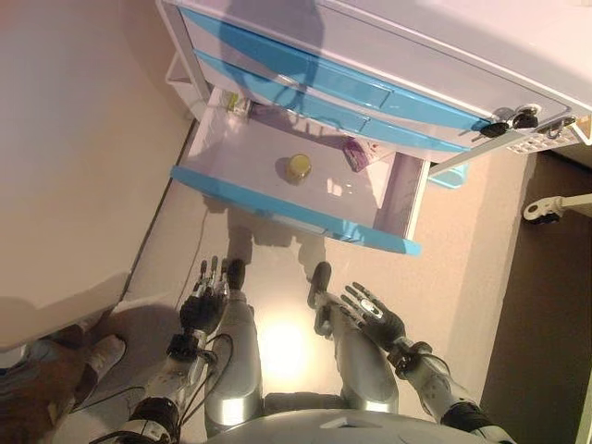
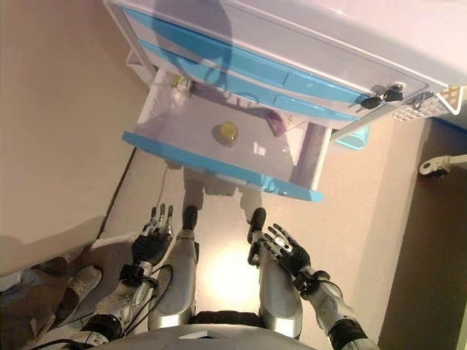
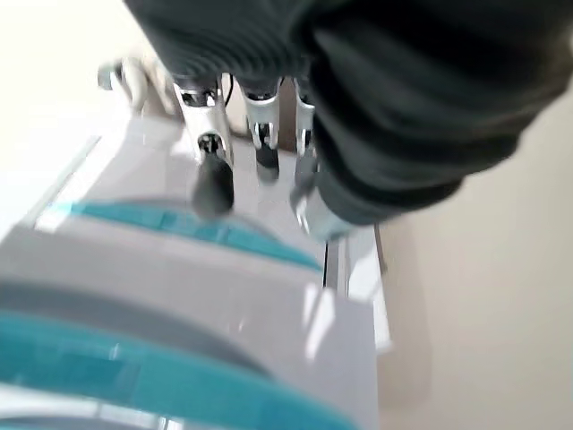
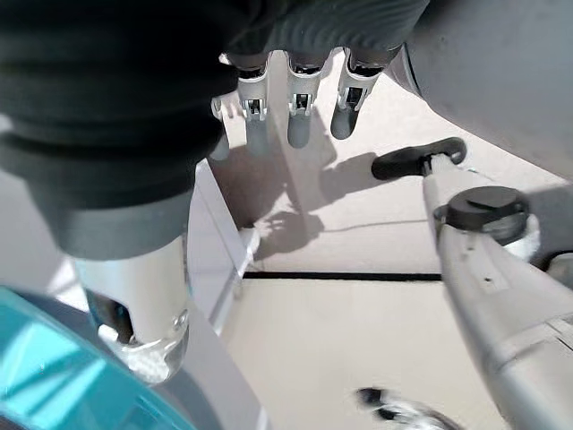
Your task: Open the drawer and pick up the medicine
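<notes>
The white cabinet's bottom drawer [image 1: 296, 211], with a blue front, stands pulled open. Inside it a small round jar with a yellow lid [image 1: 298, 166] sits near the middle, and a pink-purple box [image 1: 361, 153] lies at the back right. A small yellow-green item [image 1: 231, 101] is in the back left corner. My left hand [image 1: 203, 301] is open with straight fingers, low and well short of the drawer front. My right hand [image 1: 375, 314] is open with spread fingers, also below the drawer and holding nothing.
Two closed blue-fronted drawers [image 1: 305, 74] sit above the open one, with keys [image 1: 509, 120] in a lock at the cabinet's right. A person's shoe [image 1: 97, 356] is at the lower left. A caster wheel [image 1: 541, 211] stands at the right.
</notes>
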Tool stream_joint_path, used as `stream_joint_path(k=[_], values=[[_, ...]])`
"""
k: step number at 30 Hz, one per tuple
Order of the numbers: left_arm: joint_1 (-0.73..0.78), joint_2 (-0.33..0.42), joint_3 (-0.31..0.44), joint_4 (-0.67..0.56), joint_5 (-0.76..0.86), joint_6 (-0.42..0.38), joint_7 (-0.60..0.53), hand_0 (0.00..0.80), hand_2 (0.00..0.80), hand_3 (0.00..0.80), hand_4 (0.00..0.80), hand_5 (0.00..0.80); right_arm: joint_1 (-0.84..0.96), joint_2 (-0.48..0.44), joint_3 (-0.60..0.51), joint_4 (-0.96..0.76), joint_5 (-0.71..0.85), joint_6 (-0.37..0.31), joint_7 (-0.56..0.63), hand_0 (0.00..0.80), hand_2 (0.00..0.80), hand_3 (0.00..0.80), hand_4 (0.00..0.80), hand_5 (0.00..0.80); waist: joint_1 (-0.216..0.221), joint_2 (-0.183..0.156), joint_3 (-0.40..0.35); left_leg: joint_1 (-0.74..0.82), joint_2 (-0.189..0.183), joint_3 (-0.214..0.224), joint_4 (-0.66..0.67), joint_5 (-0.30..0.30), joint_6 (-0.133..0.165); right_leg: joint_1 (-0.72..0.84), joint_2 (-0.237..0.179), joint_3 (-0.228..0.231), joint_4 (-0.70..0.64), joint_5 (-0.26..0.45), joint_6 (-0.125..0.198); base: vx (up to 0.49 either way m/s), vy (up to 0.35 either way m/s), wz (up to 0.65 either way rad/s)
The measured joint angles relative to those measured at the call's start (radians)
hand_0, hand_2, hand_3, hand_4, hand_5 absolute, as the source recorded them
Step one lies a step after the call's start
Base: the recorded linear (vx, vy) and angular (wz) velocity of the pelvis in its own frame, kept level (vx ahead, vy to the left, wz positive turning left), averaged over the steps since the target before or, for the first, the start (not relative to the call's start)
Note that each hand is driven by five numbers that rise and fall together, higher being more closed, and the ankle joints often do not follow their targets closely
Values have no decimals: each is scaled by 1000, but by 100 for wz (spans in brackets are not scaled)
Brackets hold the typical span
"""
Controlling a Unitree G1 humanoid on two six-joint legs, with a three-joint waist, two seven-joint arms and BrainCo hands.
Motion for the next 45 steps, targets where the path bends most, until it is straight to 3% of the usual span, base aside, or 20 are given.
stream_joint_path(k=[5,9,13,17,24,31,36,45], values=[[4,-1,5,29,104,-49,141,0,0,0,0,0,-6,0,-51,86,11,-61,-174,0,0,0,0,0,-3,18,-2,47,-10,8,-31,7,8,30,-14,8,-1,-6,6,41,94,0],[15,-2,34,33,198,-98,250,0,0,0,0,0,53,-1,-99,45,12,-137,-325,0,0,0,0,0,-15,32,-6,71,-13,26,-43,7,12,40,-18,21,-3,-7,8,77,86,-11],[95,-31,121,24,272,-116,327,0,0,0,0,0,184,-27,-209,-240,10,-187,-452,0,0,0,0,0,-50,44,-18,124,-9,51,-66,3,15,79,-15,42,-23,-5,10,100,58,-14],[189,-60,168,31,350,-130,327,0,0,0,0,0,290,-70,-338,-389,-38,-249,-504,0,0,0,0,0,-59,59,-93,142,-8,65,-82,0,18,88,-13,49,-41,-3,13,95,78,-7],[306,-83,189,86,443,-134,296,0,0,0,0,0,363,-159,-434,-733,-333,-347,-609,0,0,0,0,0,-84,53,-174,179,-12,104,-103,-13,29,124,-18,72,-83,4,32,66,80,-11],[316,-106,188,97,484,-156,267,0,0,0,0,0,373,-340,-447,-1033,-681,-362,-641,0,0,0,0,0,-76,46,-181,179,-21,105,-100,-14,36,138,-29,72,-106,13,42,10,33,3],[315,-98,182,107,523,-197,268,0,0,0,0,0,303,-472,-450,-1154,-790,-356,-598,0,0,0,0,0,-58,35,-186,176,-27,103,-99,-10,36,143,-30,68,-113,18,45,-1,-14,2],[301,-54,157,114,531,-209,272,0,0,0,0,0,174,-529,-346,-1195,-935,-332,-554,0,0,0,0,0,-6,1,-186,144,-26,86,-87,-10,36,154,-30,32,-142,23,48,-11,-58,12]])
